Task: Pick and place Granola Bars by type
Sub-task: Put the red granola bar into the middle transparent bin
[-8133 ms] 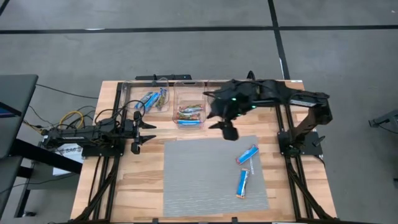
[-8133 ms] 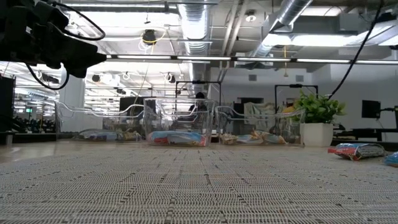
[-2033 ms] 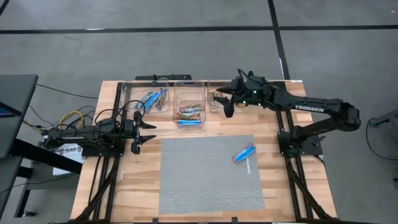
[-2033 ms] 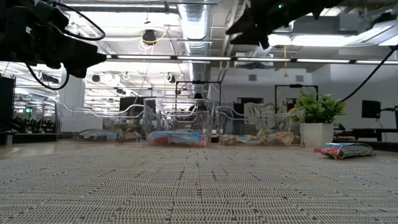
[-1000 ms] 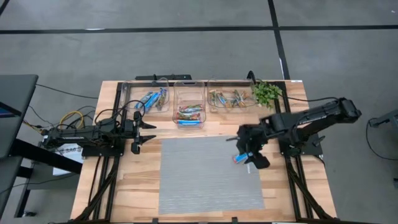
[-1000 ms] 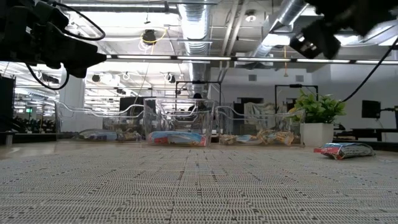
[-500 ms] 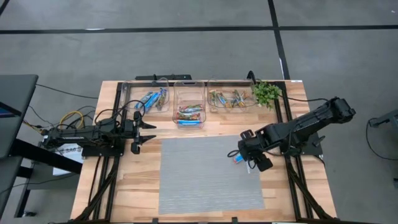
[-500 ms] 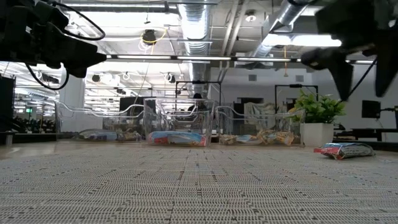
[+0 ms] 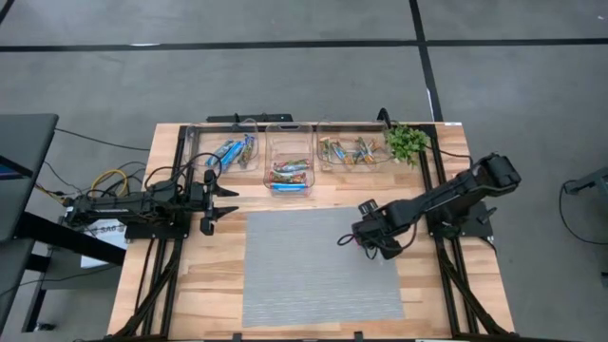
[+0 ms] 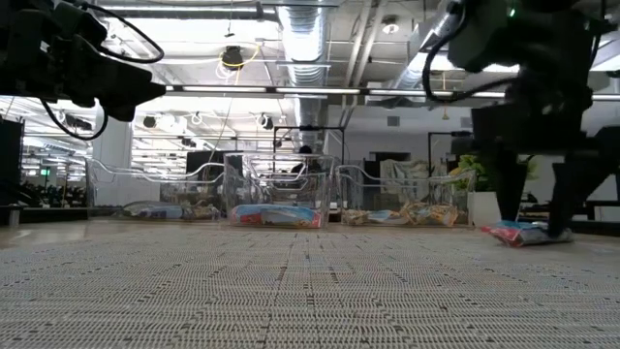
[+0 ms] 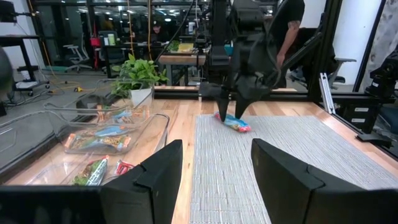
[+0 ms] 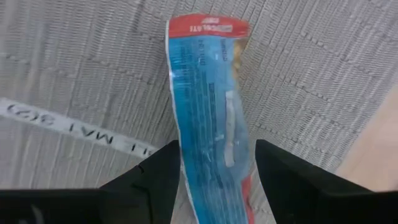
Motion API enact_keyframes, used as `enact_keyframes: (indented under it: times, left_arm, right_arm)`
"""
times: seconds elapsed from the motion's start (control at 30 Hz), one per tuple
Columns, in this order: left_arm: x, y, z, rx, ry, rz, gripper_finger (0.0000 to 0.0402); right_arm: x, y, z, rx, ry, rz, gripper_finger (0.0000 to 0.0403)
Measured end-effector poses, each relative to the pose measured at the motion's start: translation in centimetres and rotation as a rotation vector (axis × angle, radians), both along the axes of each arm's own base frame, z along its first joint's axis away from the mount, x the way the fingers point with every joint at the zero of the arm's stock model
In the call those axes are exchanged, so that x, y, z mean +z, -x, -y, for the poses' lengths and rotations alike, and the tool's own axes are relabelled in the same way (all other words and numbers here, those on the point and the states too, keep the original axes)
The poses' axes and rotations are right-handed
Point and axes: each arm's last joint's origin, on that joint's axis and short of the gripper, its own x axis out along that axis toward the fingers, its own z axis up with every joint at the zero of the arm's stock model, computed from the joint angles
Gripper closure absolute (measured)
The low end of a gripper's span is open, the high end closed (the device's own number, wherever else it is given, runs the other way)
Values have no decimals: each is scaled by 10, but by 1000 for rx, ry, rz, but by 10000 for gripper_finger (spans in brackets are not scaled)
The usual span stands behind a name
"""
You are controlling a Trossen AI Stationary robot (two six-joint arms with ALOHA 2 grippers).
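The right claw (image 10: 531,231) is down on the grey mat (image 9: 304,275) near its right edge, its two fingers (image 12: 152,180) standing apart on either side of the last loose granola bar (image 12: 208,118), a blue wrapper with red ends lying flat on the weave. From above, the arm's own body covers the bar completely; the low view shows the wrapper plainly around the finger tips, and the right wrist view cuts off the bar's nearer end. Whether the finger tips touch the wrapper cannot be made out. A white strip with printed characters (image 12: 74,127) lies on the mat just beside the bar, its writing upside down and only partly readable. The left claw (image 9: 211,202) waits over the bare wood at the left of the tabletop (image 9: 475,285), just short of the mat, fingers spread and holding nothing. Along the far edge stand three clear bins: the left bin (image 9: 228,152) with blue-and-white bars, the middle bin (image 9: 290,171) with mostly multicoloured bars and a blue one in front, the right bin (image 9: 350,152) with multicoloured ones; the bars overlap, so no count is possible. A small potted plant (image 9: 407,142) stands at the right end of that row. In the left wrist view a person (image 11: 287,28) stands beyond the tabletop, partly hidden by the right arm.
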Motion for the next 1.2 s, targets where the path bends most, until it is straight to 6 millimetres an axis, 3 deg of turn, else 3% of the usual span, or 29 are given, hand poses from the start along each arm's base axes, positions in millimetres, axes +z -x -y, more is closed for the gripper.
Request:
enact_keyframes:
  times: [0.33,0.7,1.0,1.2]
  left_arm:
    - [0,0,0,0,0,0,216]
    - [0,0,0,0,0,0,216]
    - [0,0,0,0,0,0,216]
    - [0,0,0,0,0,0,216]
  right_arm:
    - [-11,-4,2,11,-32,-20,216]
    - [-8,-3,2,-7,-56,-6,346]
    - [16,-5,1,-44,-128,134,360]
    - [53,-18,1,-29,-281,377,357]
